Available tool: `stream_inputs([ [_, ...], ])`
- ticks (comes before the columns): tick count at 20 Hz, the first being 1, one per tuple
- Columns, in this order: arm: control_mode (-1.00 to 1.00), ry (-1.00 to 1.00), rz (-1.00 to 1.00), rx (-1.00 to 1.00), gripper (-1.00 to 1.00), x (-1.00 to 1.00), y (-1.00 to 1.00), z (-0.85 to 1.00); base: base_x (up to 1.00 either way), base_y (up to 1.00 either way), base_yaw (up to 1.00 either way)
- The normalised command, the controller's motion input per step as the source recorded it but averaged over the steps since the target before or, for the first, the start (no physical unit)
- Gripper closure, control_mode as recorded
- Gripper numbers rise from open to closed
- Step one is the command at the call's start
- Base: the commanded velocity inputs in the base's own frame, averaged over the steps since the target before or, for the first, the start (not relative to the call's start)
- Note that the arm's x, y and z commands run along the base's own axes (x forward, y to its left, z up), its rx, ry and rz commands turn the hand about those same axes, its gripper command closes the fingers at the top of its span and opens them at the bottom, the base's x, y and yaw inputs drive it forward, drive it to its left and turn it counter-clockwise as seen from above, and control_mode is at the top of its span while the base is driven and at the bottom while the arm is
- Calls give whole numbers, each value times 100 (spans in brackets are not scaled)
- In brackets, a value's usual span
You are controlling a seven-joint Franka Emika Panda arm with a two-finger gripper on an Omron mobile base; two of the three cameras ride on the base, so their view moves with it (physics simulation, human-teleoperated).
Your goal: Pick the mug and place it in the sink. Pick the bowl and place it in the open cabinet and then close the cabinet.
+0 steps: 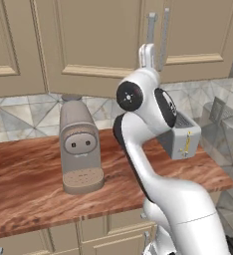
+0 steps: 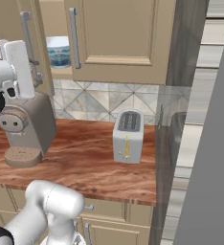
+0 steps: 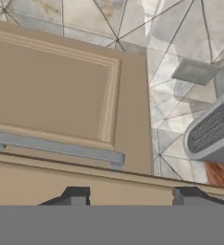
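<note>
The white bowl [image 2: 59, 51] with a blue pattern stands on the shelf inside the beige wall cabinet [image 2: 123, 33]. The cabinet's left door [image 2: 41, 52] stands ajar in front of the bowl. My gripper [image 1: 147, 50] is raised in front of that door, just below its silver bar handle [image 3: 56, 147]. In the hand view the gripper [image 3: 132, 196] is open, its two dark tips apart, with the door's beige edge running across between them and nothing gripped. The mug and the sink are out of view.
A grey coffee machine [image 1: 80, 149] stands on the wooden counter [image 1: 24, 174] left of the arm. A silver toaster [image 2: 128, 136] sits to the right near the tiled wall. A dark tall panel [image 2: 185, 72] bounds the counter's right end.
</note>
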Motion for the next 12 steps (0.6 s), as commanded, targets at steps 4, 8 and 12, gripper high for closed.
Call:
stream_inputs([
  [4,-100,-9,11,0,-100,42,51,-30,0,0,0],
  [8,-100,-9,6,0,-100,53,78,-33,0,0,0],
  [12,-100,-2,1,0,-100,94,55,-11,0,0,0],
])
